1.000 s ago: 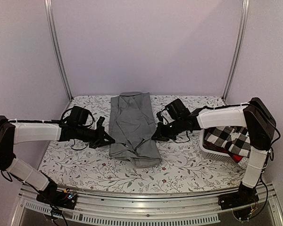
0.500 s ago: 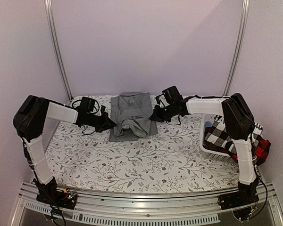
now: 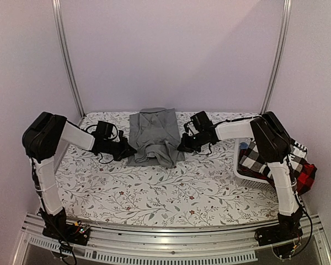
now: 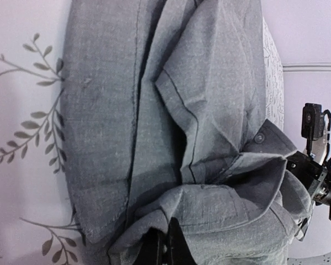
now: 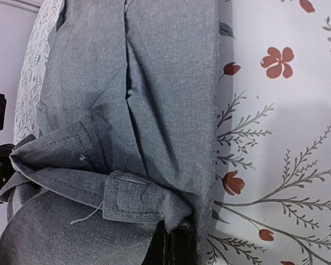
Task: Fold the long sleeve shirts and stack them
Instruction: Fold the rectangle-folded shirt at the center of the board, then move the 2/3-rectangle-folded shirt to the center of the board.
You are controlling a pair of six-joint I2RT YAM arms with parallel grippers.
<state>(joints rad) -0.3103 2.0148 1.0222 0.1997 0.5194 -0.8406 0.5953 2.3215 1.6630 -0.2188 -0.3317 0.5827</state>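
Note:
The grey long sleeve shirt (image 3: 154,132) lies at the back middle of the table, its near part doubled over the rest. My left gripper (image 3: 131,149) is at the shirt's left edge, shut on a bunched fold of its cloth (image 4: 209,210); the dark fingers (image 4: 179,251) poke out under the fabric. My right gripper (image 3: 181,147) is at the shirt's right edge, shut on a hem corner (image 5: 154,201), with its fingers (image 5: 182,248) half buried in cloth. A cuff with a button (image 4: 259,139) lies on top.
A white basket (image 3: 247,174) stands at the right edge. It holds a black-and-white checked shirt (image 3: 267,157), and a red-and-black checked one (image 3: 304,178) hangs over its side. The floral tablecloth (image 3: 171,190) covers the table. Metal posts (image 3: 66,61) rise at the back corners.
Both grippers have carried the grey shirt's near end away from me, over the rest of it. The shirt now covers about two thirds of its former length. Both arms have reached farther back.

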